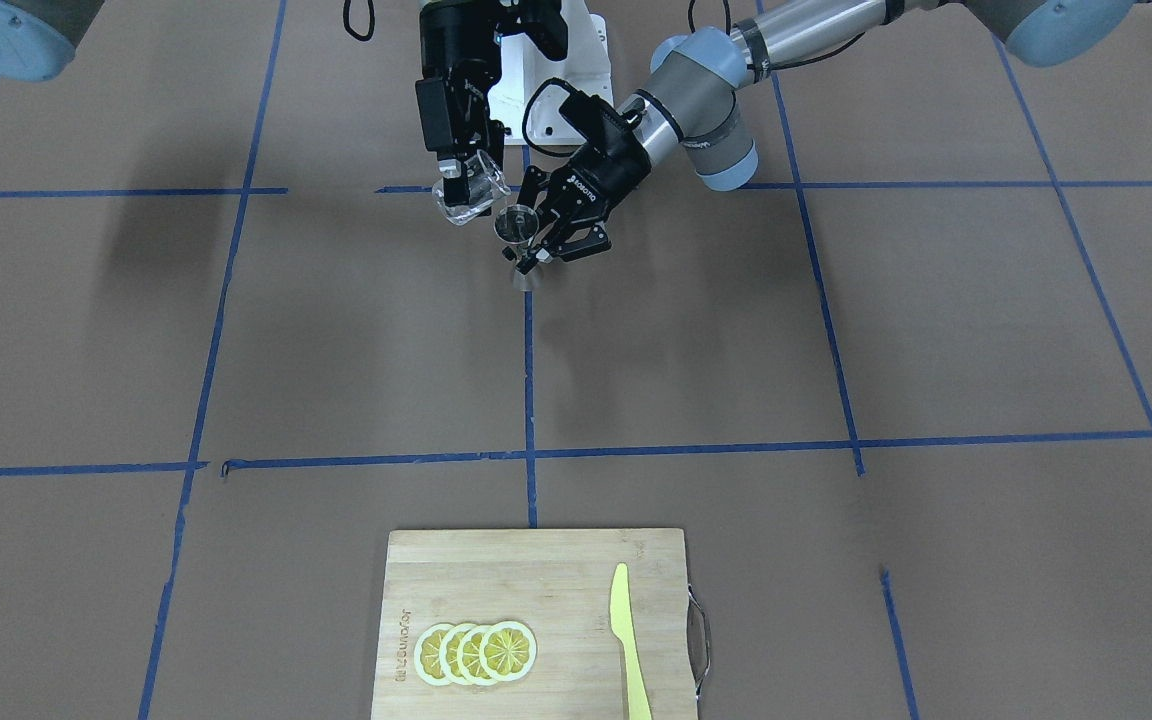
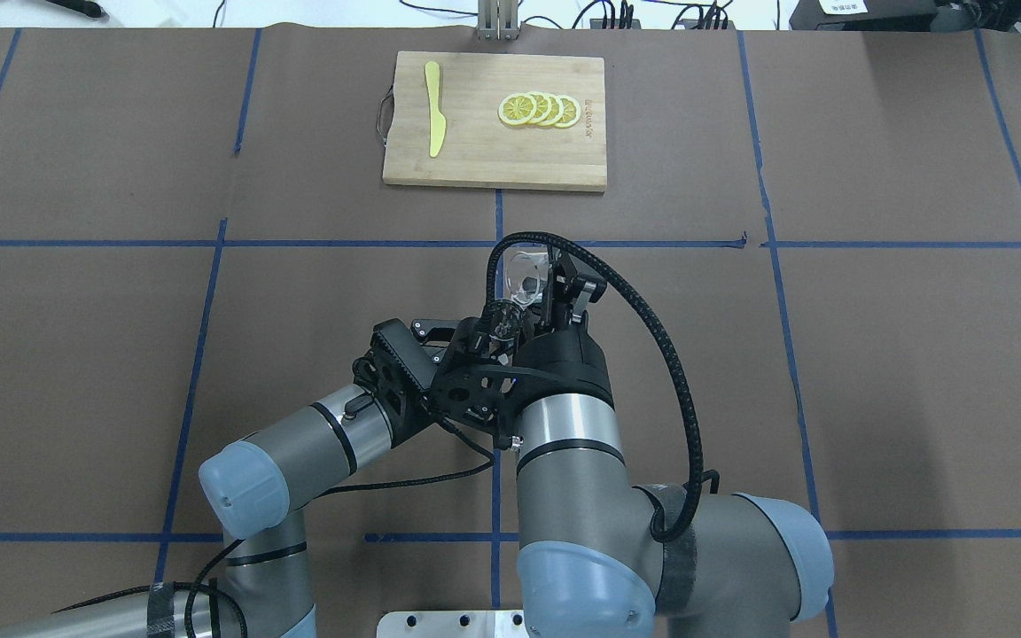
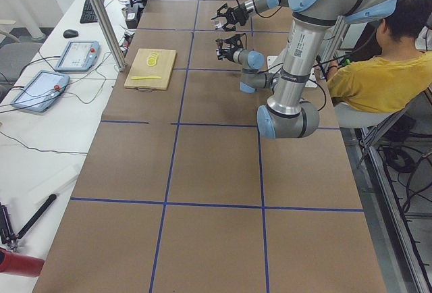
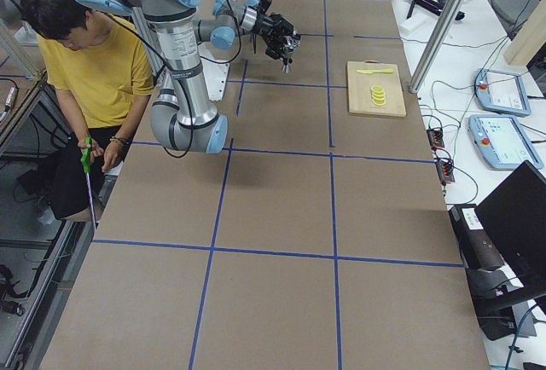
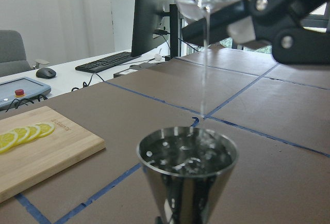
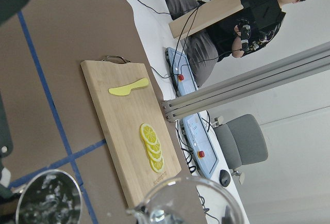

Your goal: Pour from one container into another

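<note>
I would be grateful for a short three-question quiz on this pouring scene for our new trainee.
1. True or false: the right pincer tilts the glass above the jigger, and liquid is falling into the jigger.
2. Which holds the jigger? A) left pincer B) right pincer C) neither, it stands on the table
3. Fill in: on the board, beside the lemon slices, lies a yellow ____.

Key: 1 true; 2 A; 3 knife.
</note>
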You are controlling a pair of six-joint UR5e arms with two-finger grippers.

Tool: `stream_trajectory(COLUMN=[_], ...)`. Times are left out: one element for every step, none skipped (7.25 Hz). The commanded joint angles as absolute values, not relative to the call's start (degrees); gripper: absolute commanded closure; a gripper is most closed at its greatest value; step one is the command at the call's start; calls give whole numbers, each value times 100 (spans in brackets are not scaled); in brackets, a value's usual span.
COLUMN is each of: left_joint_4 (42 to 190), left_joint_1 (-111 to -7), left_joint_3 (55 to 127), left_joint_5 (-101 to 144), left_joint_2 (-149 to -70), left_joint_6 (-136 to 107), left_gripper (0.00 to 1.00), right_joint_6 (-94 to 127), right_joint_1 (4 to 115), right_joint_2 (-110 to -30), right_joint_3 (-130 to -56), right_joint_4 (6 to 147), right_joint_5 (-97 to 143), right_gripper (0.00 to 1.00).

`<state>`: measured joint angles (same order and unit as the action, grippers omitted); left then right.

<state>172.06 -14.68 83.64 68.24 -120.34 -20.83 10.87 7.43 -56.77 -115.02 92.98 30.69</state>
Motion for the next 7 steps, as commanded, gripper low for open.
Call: stream_trajectory(left_joint_4=[17209, 17209, 17218, 17226, 17227, 17209, 17192], left_joint_1=[-1476, -1477, -1485, -1494, -1503, -1520, -1529], left_joint_3=[8367, 8376, 8385, 8428, 8498, 8595, 8674], left_joint_5=[6820, 6803, 6785, 6776, 6759, 6680, 6567], left_joint_2=[-12041, -12041, -12041, -12024, -12015, -11997, -11971], left_joint_6=[-2083, -2083, -2083, -2092, -2135, -2162, -2171], left_gripper=[100, 100, 100, 100, 100, 100, 100], right_joint_6=[1537, 1634, 1757, 2167, 2702, 3568, 4038], right_joint_1=[712, 729, 756, 765, 765, 756, 756], right_joint_2=[-5748, -5826, -5932, -6107, -6239, -6432, -6625], right_joint_3=[-11470, -11496, -11531, -11653, -11724, -11733, -11733], right_joint_4=[8679, 8275, 8036, 7929, 7928, 7867, 7483], right_joint_5=[3076, 3094, 3094, 3094, 3094, 3094, 3094], right_gripper=[100, 100, 100, 100, 100, 100, 100])
